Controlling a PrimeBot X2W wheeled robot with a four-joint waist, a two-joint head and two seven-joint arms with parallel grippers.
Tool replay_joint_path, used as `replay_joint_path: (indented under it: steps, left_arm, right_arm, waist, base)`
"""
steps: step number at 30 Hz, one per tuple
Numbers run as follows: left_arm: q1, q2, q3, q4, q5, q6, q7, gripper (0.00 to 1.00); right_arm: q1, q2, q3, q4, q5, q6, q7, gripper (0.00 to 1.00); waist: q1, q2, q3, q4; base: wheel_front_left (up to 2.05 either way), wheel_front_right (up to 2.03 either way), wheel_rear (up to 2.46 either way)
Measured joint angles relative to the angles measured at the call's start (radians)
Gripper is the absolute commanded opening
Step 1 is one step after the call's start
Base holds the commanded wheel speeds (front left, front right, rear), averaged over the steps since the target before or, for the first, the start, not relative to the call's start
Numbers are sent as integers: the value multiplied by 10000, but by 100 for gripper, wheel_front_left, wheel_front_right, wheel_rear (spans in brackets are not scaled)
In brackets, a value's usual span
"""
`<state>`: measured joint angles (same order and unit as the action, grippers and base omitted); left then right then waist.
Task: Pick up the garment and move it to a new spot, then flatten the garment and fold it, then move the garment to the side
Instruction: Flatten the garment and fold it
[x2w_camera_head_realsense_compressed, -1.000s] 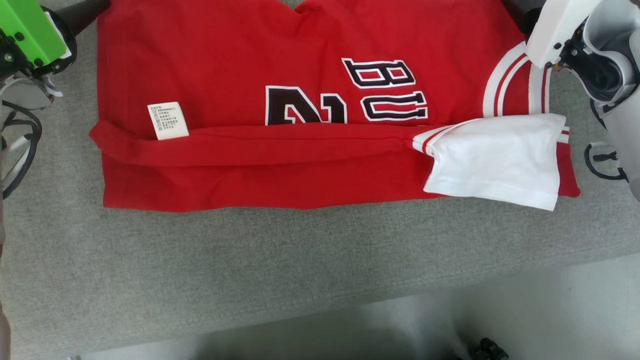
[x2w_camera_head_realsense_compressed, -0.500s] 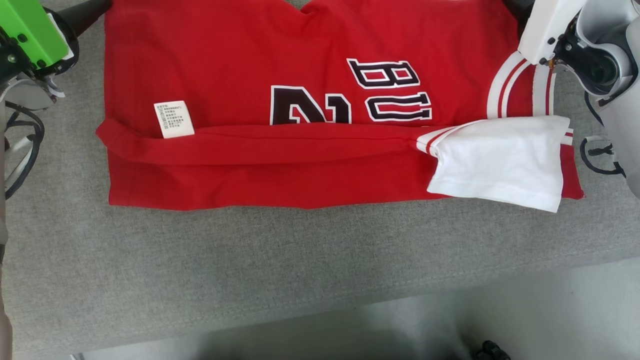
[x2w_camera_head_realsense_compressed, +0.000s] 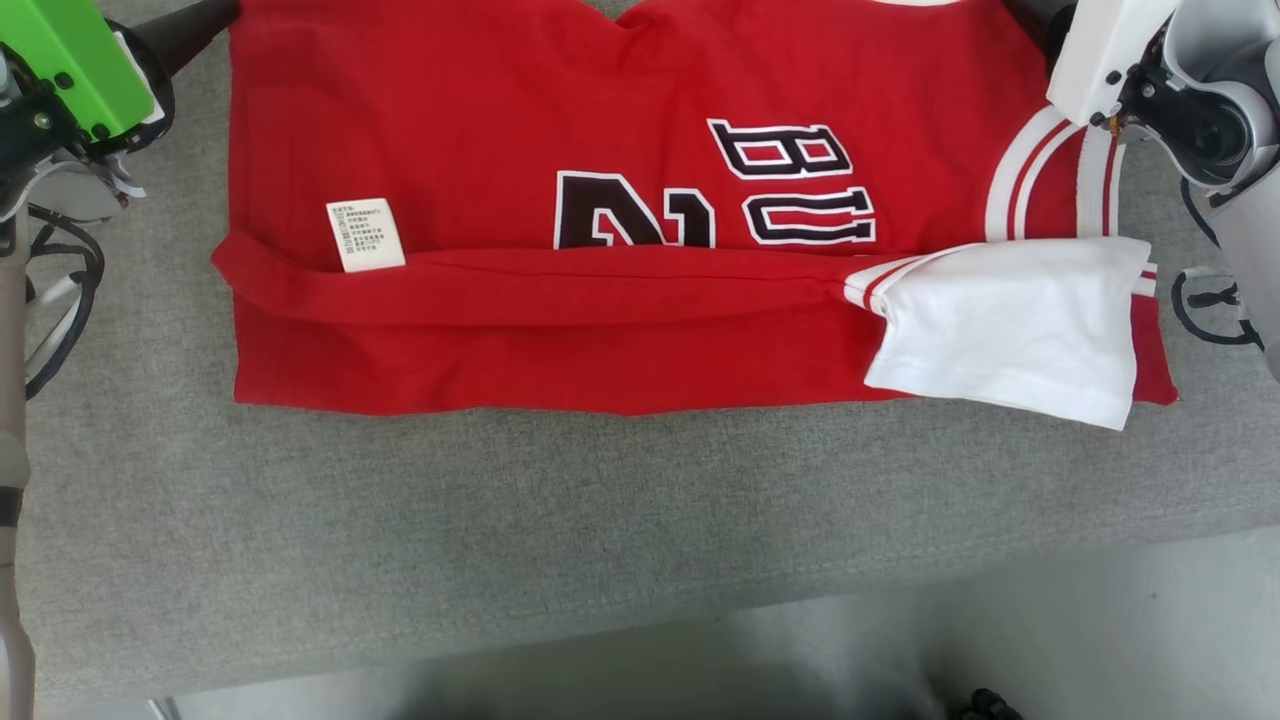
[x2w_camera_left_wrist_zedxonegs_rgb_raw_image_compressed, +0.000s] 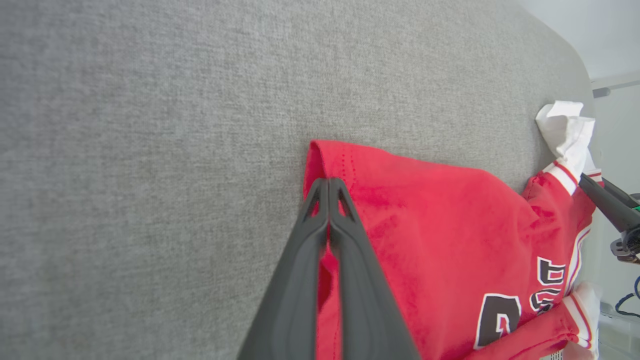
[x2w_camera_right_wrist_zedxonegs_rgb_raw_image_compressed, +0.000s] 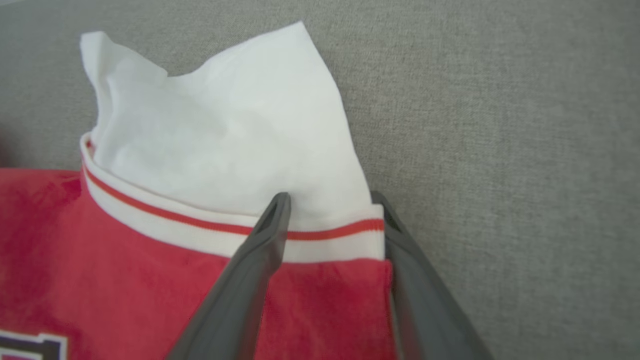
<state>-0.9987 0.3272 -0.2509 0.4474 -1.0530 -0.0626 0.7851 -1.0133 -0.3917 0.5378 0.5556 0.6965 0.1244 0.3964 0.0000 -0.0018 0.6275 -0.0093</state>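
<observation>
Grey fabric worktop (x2w_camera_head_realsense_compressed: 600, 520) spreads before the red garment (x2w_camera_head_realsense_compressed: 500, 330), folded lengthwise, a white sleeve (x2w_camera_head_realsense_compressed: 1000, 330) lapped over its right end. Left claw (x2w_camera_left_wrist_zedxonegs_rgb_raw_image_compressed: 328, 181), tips pressed shut, lies on the garment's far left corner; whether it pinches cloth I cannot tell. Right claw (x2w_camera_right_wrist_zedxonegs_rgb_raw_image_compressed: 331, 199) straddles the far striped cuff (x2w_camera_right_wrist_zedxonegs_rgb_raw_image_compressed: 325, 240), fingers (x2w_camera_right_wrist_zedxonegs_rgb_raw_image_compressed: 260, 250) apart.

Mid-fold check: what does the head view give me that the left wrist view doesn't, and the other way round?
Head view: the white care label beside the long fold, and the near white sleeve, seen whole, laid flat over the red shirt. Left wrist view: a close look at the left hand, fingers pressed shut on the shirt's hem corner. Both: the shirt, its black number and the grey table cover.
</observation>
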Motion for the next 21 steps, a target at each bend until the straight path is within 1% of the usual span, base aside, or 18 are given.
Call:
replay_joint_path:
  steps: [2,3,4,6,7,8,13,21]
  left_arm:
    - [-1,-29,-15,10,0,-2,-2,0]
    - [-2,-46,-19,12,0,-4,-35,0]
    - [-3,-61,-19,15,0,-10,-42,0]
    - [-5,-98,-19,27,0,-71,-81,0]
    - [-6,-125,-17,33,0,-77,-117,0]
    - [-7,-151,-17,40,0,-77,-117,0]
    - [-11,-196,42,65,-17,-88,-217,0]
    - [-35,-169,458,71,-88,-163,-614,0]
  right_arm:
    - [-12,-17,2,33,-2,0,-12,73]
    - [-18,-27,6,52,-2,0,-13,66]
    - [-24,-31,10,73,-2,0,-29,50]
    - [-28,-35,25,115,-12,0,-82,36]
    - [-29,-36,38,125,-17,0,-88,22]
    - [-30,-36,52,132,-19,0,-121,0]
    - [-39,-79,81,136,-123,0,-401,0]
    - [-42,-278,-98,127,-119,2,-849,0]
  waist:
    - [0,0,-4,41]
    - [0,0,-6,62]
    - [0,0,-9,82]
    - [0,0,-14,122]
    - [0,0,-18,141]
    - [0,0,-23,157]
    - [0,0,-28,197]
    - [0,0,-29,113]
  base:
    - [0,0,0]
    - [0,0,0]
    - [0,0,0]
    - [0,0,0]
    - [0,0,0]
    - [0,0,0]
    - [0,0,0]
    - [0,0,0]
